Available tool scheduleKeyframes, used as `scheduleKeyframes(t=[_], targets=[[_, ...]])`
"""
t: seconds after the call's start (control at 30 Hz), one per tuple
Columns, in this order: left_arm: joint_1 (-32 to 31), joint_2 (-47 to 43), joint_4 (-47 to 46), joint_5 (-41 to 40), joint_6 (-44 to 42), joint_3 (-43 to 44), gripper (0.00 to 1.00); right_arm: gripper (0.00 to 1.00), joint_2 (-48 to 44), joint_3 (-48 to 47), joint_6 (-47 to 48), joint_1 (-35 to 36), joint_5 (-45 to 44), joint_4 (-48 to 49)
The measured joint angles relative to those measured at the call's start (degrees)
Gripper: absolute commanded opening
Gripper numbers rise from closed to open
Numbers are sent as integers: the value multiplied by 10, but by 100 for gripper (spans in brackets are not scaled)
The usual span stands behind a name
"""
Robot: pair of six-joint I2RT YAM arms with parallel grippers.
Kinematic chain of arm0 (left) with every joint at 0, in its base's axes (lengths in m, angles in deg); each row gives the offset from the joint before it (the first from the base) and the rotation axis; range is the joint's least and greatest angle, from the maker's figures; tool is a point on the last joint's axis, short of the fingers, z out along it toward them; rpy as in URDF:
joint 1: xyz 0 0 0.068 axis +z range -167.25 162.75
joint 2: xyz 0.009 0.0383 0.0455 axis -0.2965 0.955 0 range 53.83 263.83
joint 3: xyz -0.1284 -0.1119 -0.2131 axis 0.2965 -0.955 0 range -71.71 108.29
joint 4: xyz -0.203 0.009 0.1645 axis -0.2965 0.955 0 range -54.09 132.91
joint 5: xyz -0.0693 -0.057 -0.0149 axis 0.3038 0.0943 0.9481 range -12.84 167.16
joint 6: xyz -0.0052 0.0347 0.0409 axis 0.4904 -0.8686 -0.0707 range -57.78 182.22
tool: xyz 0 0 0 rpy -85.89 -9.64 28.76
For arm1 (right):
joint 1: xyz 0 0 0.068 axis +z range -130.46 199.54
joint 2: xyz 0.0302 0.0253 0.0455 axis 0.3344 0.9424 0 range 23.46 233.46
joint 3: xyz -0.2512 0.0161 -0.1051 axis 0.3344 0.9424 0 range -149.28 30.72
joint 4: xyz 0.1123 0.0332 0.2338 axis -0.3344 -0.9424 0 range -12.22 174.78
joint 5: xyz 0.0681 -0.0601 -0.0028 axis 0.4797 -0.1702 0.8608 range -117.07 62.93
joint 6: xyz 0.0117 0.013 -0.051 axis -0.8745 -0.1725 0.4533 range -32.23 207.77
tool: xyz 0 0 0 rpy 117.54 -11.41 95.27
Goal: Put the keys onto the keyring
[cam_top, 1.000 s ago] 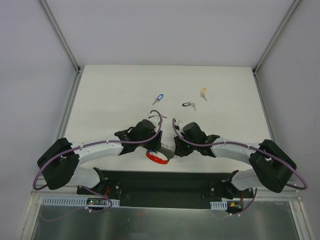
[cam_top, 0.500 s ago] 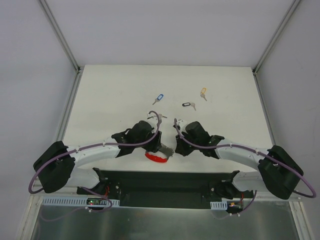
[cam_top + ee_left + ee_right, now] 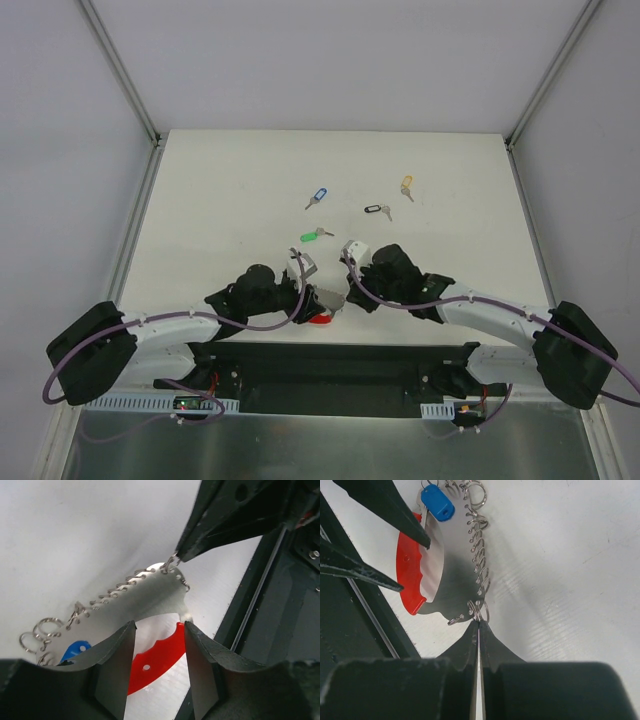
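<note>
The keyring (image 3: 159,661) was half glossy red, half silver-grey — edged with small silver rings (image 3: 479,555). A bright blue tag (image 3: 437,502) showed beside it. Mid-frame on the white table (image 3: 220,180) lay a green tag (image 3: 309,238), a second blue tag (image 3: 320,195), a black tag (image 3: 373,210), a yellow tag (image 3: 406,183).

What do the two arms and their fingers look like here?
Both the left arm and right arm have white links between bulky black joint housings, each trailed by a looping purple cable. The fingers are matte black, tapering to narrow tips.
</note>
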Motion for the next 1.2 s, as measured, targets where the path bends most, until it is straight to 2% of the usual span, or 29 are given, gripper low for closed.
scheduleKeyframes(t=[0.33,0.63,0.8,1.2], targets=[[0,61,-149,86,-87,-10,29,1,0,2,36,19,8,23],[2,143,-189,125,-114,10,19,1,0,4,49,28,9,23],[5,173,-192,145,-117,22,9,1,0,10,53,28,8,14],[9,201,-217,175,-117,30,18,1,-3,12,57,30,-5,4]])
